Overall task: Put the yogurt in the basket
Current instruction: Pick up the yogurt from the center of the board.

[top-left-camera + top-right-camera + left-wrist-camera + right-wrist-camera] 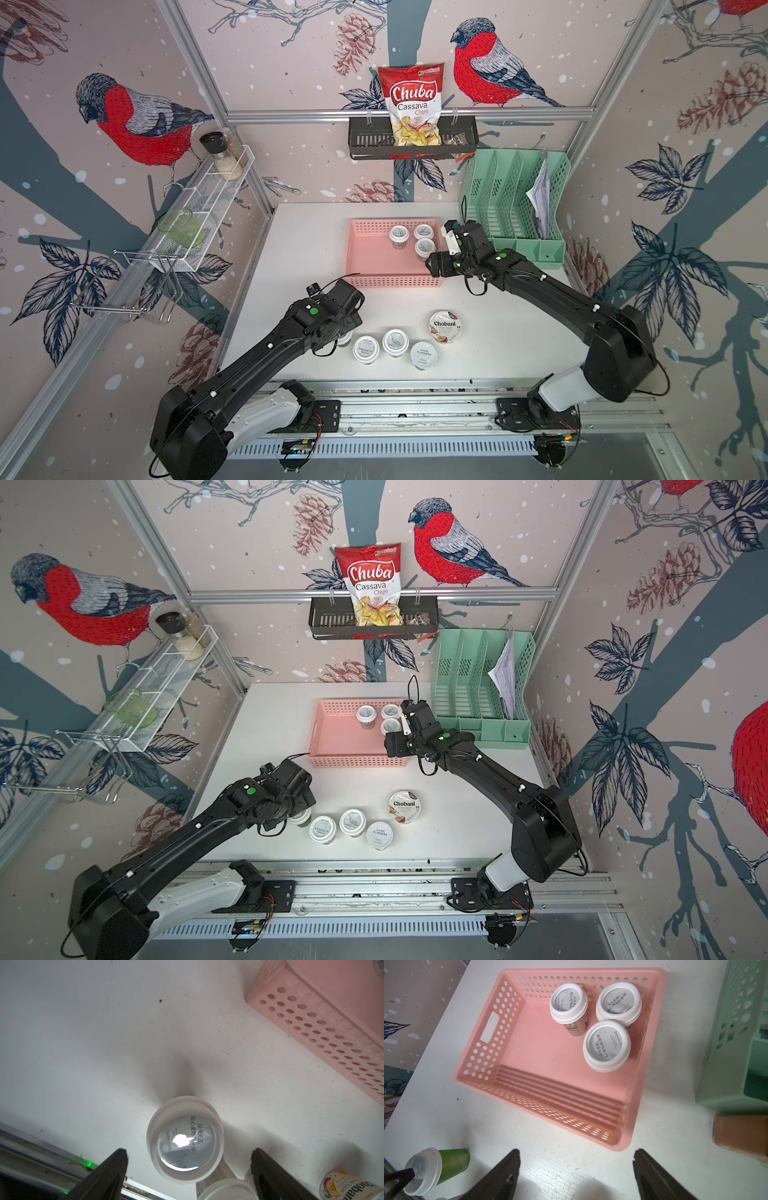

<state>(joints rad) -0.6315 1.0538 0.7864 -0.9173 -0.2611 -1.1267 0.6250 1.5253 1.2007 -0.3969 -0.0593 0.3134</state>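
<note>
- Near edge of tabletop (519, 332): left gripper (189, 1152) wide open, straddling a green-sided, white-lidded small cup (185, 1138), unclamped.
- Alongside, yet to move: three similar cups (395, 341), one squat white "Chobani" cup (445, 327).
- Open and empty, right gripper (576, 1154) by pink perforated plastic basket (365, 257), at its near right corner.
- Basket's far right corner: three cups (423, 231) in.
</note>
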